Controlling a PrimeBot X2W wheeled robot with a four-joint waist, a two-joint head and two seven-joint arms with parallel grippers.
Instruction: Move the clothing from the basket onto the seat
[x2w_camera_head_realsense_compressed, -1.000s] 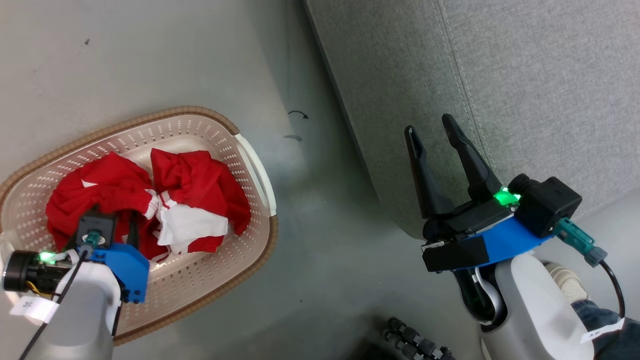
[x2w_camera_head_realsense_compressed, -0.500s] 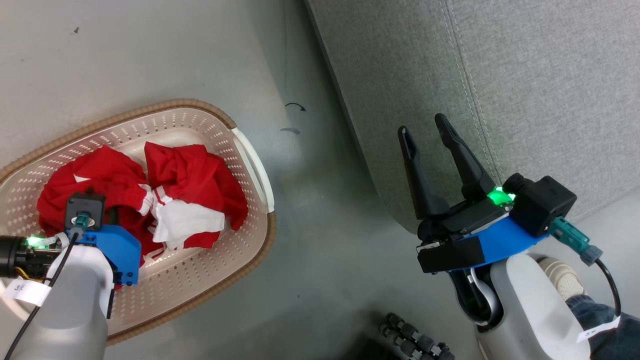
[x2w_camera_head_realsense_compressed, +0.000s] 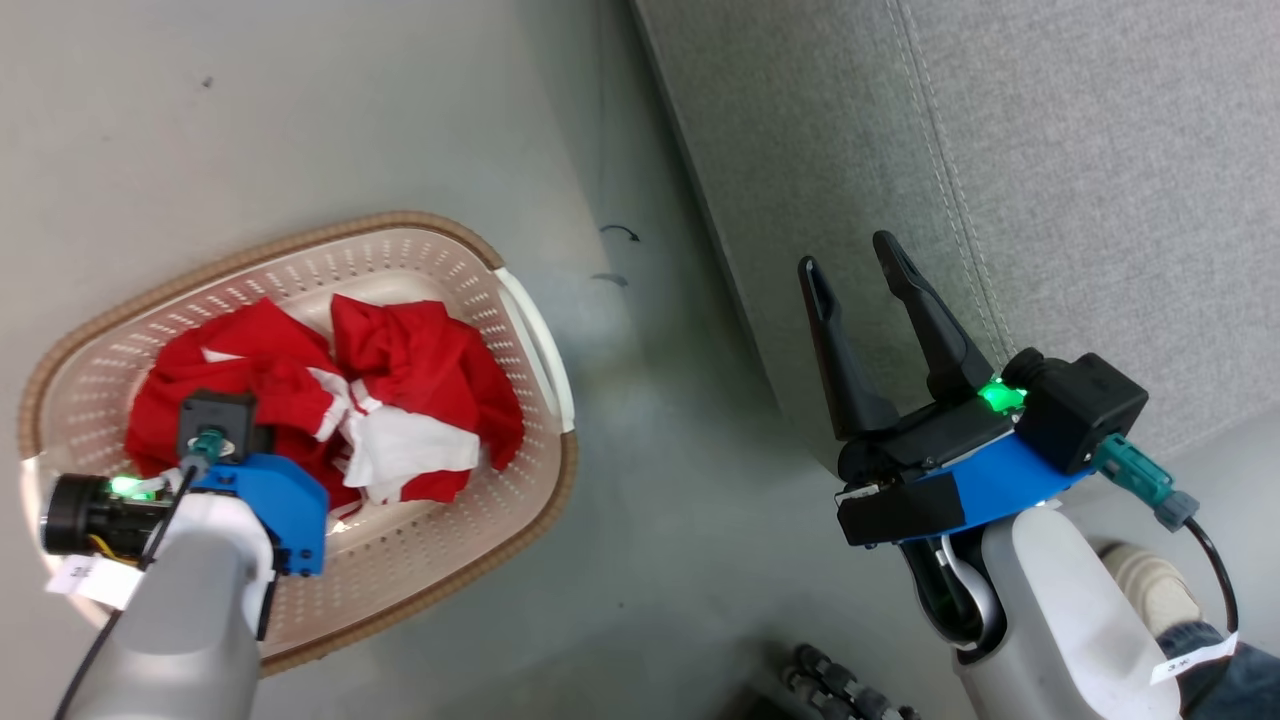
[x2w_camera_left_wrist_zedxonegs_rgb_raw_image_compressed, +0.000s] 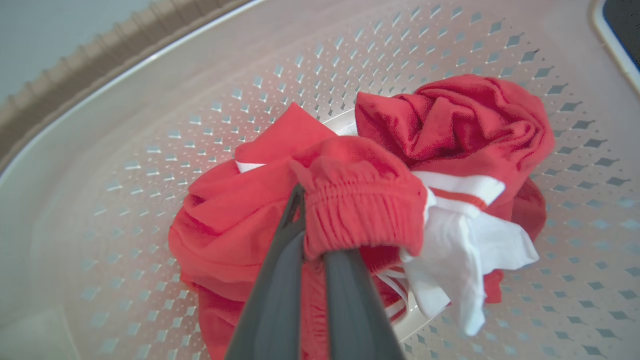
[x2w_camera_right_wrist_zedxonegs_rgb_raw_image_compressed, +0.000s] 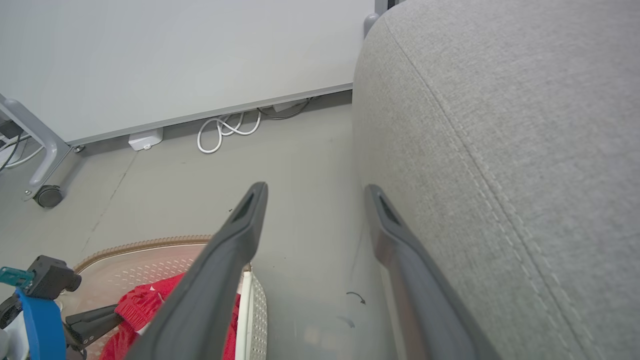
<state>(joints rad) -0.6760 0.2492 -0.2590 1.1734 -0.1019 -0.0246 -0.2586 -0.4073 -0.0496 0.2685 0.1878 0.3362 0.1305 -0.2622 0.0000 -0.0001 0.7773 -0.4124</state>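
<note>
The cream basket (x2w_camera_head_realsense_compressed: 400, 220) stands on the floor at the left, holding crumpled red and white clothing (x2w_camera_head_realsense_compressed: 420, 370). My left gripper (x2w_camera_left_wrist_zedxonegs_rgb_raw_image_compressed: 307, 215) reaches down into it and is shut on a red elastic waistband (x2w_camera_left_wrist_zedxonegs_rgb_raw_image_compressed: 365, 200); a second red bundle (x2w_camera_left_wrist_zedxonegs_rgb_raw_image_compressed: 450, 120) and a white panel (x2w_camera_left_wrist_zedxonegs_rgb_raw_image_compressed: 465, 250) lie beside it. In the head view the left wrist (x2w_camera_head_realsense_compressed: 260, 490) covers those fingers. My right gripper (x2w_camera_head_realsense_compressed: 848, 255) hovers open and empty over the rounded edge of the grey sofa (x2w_camera_head_realsense_compressed: 1050, 150). In the right wrist view the right gripper (x2w_camera_right_wrist_zedxonegs_rgb_raw_image_compressed: 315, 190) frames the floor between basket (x2w_camera_right_wrist_zedxonegs_rgb_raw_image_compressed: 150, 245) and sofa (x2w_camera_right_wrist_zedxonegs_rgb_raw_image_compressed: 500, 125).
A person's shoe (x2w_camera_head_realsense_compressed: 1140, 585) and trouser leg sit at the lower right behind my right arm. A black ribbed object (x2w_camera_head_realsense_compressed: 840, 685) lies at the bottom edge. White cables (x2w_camera_right_wrist_zedxonegs_rgb_raw_image_compressed: 225, 130) run along the wall, and a caster wheel (x2w_camera_right_wrist_zedxonegs_rgb_raw_image_compressed: 47, 195) stands far left.
The whole head picture has shifted a little, so the camera moved. The left gripper sits slightly farther into the basket with red fabric bunched at it. The right gripper keeps its pose.
</note>
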